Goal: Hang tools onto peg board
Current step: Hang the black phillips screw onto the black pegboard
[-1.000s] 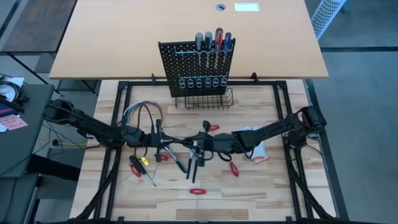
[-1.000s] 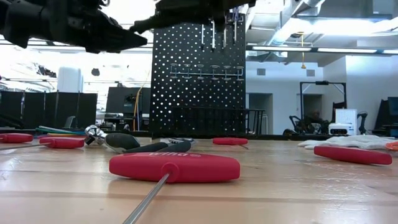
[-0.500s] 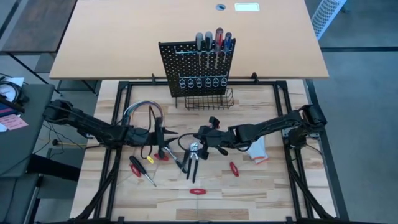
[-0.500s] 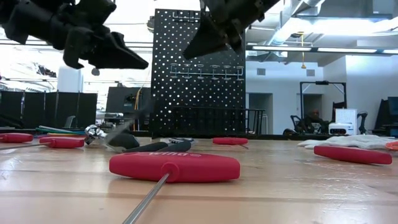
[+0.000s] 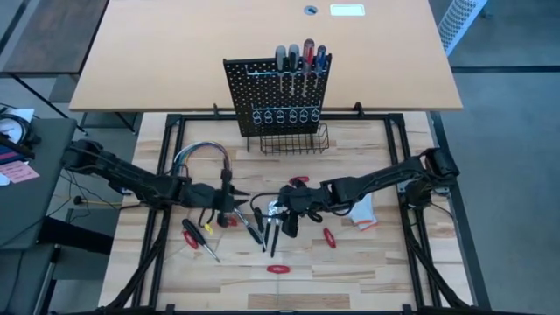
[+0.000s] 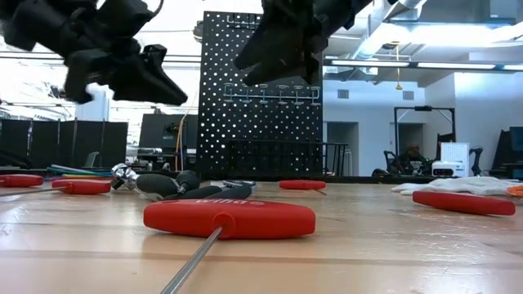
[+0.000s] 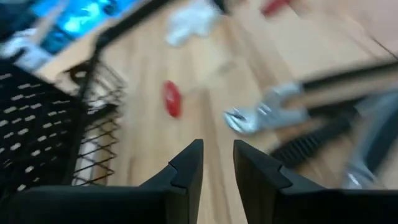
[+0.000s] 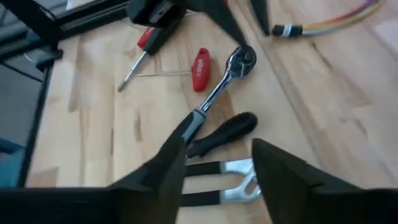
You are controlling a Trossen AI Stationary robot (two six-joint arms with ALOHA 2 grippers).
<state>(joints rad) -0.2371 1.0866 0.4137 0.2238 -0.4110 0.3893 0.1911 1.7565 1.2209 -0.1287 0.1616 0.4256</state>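
Left gripper: the left gripper [image 5: 229,199] is held above the middle of the light wooden slatted table [image 5: 367,262]; its two dark fingers [image 7: 186,167] are parted by a narrow gap, and nothing is gripped.
Right gripper: the right gripper [image 5: 282,216] is held just right of the left one, over the heap of tools; its fingers [image 8: 163,165] are spread wide and nothing is held.
Peg board: the black upright perforated metal peg board [image 5: 278,96] is set at the far edge of the table, with a black wire basket [image 5: 293,140] at its base.
Hung tools: four screwdrivers [image 5: 298,57] are counted in the board's top row, two grey-handled, one red, one blue.
Loose tools between the grippers: one silvery ratchet wrench with a black grip [image 8: 222,84], one black ribbed handle [image 8: 224,132] and one pair of black-handled pliers [image 8: 214,182] are seen.
Red handles: five small red T-handles lie scattered, one [image 6: 230,219] nearest the front edge.
Black-handled screwdriver: one [image 5: 198,236] lies at the front left.
Other items: one bundle of coloured cables [image 5: 199,155] and one white glove [image 5: 360,208] are seen.
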